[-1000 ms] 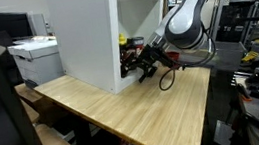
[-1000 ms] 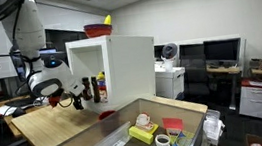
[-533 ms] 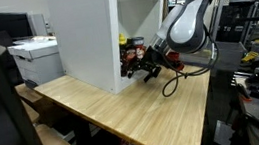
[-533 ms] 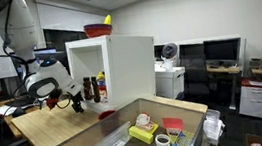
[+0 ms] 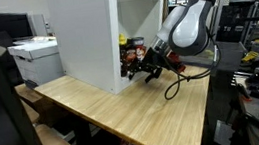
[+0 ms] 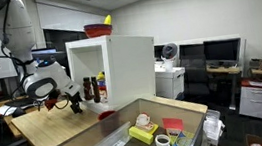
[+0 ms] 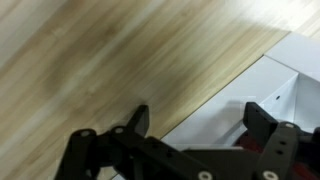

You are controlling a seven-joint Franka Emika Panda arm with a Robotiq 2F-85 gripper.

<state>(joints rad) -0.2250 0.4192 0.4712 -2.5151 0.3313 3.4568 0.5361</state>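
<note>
My gripper (image 5: pixel 147 72) hangs just above the wooden table (image 5: pixel 124 108), right at the open front of a white box cabinet (image 5: pixel 104 30). It also shows in an exterior view (image 6: pixel 74 100). In the wrist view the two black fingers (image 7: pixel 200 118) are spread apart with nothing between them, over the cabinet's white floor edge (image 7: pixel 250 85). Dark bottles (image 6: pixel 95 87) stand inside the cabinet, and a red object (image 6: pixel 106 113) lies at its mouth.
A red bowl (image 6: pixel 97 30) with a yellow thing sits on top of the cabinet. A bin (image 6: pixel 163 129) with tape rolls and small items stands at the table's near end. A white storage box (image 5: pixel 35 57) stands behind the table.
The gripper has moved a little away from the cabinet opening and its cable has dropped lower over the table.
</note>
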